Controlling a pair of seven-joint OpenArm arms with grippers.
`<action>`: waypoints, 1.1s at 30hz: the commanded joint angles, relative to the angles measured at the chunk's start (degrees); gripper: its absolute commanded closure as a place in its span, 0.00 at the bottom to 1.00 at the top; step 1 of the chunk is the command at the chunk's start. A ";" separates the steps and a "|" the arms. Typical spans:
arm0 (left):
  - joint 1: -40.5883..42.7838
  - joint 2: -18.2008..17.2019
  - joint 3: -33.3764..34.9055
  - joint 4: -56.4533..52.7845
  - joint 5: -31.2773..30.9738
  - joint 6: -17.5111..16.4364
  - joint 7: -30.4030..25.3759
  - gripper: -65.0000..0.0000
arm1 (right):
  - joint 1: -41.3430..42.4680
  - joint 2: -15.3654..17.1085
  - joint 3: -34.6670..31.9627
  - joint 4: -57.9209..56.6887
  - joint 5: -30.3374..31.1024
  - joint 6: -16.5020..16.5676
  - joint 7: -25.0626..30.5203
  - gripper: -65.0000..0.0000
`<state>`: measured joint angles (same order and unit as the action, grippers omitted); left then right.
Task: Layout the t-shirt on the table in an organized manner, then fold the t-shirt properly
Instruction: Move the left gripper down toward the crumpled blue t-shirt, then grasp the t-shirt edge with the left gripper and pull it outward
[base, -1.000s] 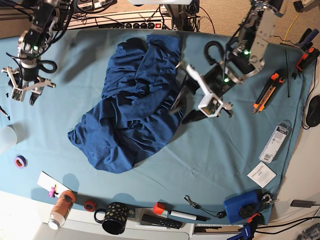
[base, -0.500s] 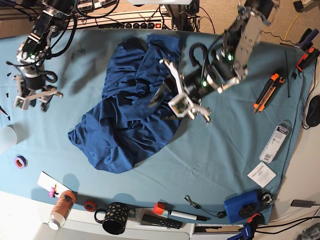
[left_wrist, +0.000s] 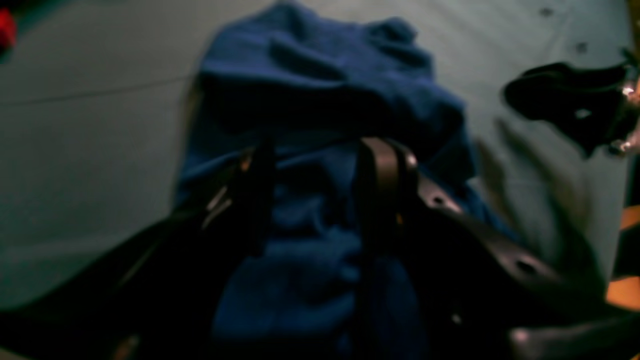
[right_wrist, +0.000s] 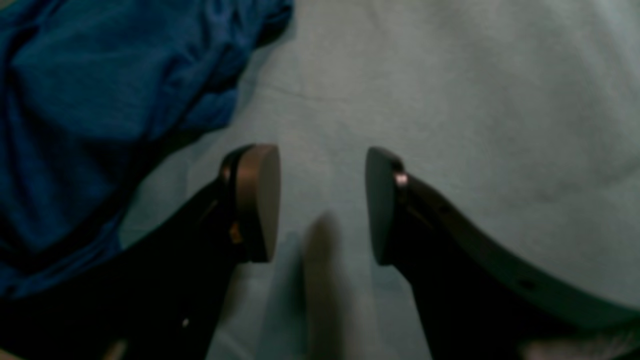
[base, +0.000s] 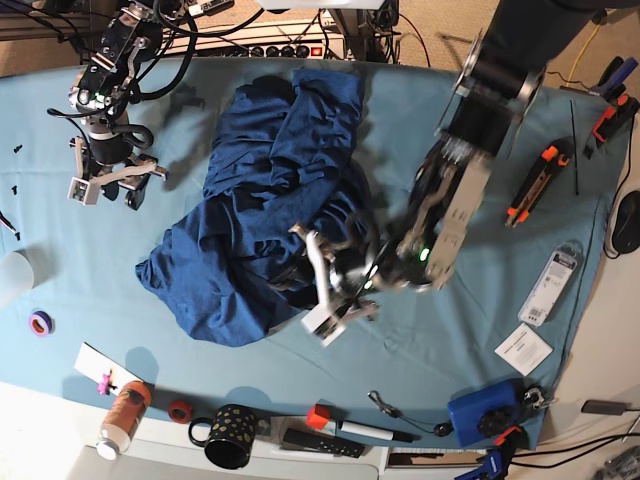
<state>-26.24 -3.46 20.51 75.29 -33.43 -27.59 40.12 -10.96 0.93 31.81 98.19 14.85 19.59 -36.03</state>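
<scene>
Lying crumpled mid-worktop (base: 480, 330), the t-shirt (base: 260, 220) sits beneath the left gripper (base: 318, 285), whose parted fingers (left_wrist: 380, 195) straddle its fabric. The right gripper (right_wrist: 322, 200) hovers beside it over bare cloth, fingers spread, holding nothing.

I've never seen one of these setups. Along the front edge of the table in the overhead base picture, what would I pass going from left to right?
Purple tape roll → orange bottle → black dotted mug → blue box.
</scene>
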 joint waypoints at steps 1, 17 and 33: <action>-3.67 2.27 0.00 -1.62 -1.97 -0.94 -0.39 0.58 | 0.48 0.52 0.09 0.96 0.31 0.31 1.68 0.57; -21.86 12.46 0.63 -39.87 6.82 1.70 -7.28 0.58 | 0.50 0.52 0.17 0.96 0.15 0.33 1.97 0.57; -20.87 12.46 0.63 -40.30 -0.83 -0.76 -9.35 0.58 | 0.52 0.50 0.17 0.96 0.17 0.31 3.43 0.57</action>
<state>-45.25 7.57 21.30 34.00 -33.67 -28.01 32.03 -10.96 0.91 31.88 98.19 14.48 19.55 -34.24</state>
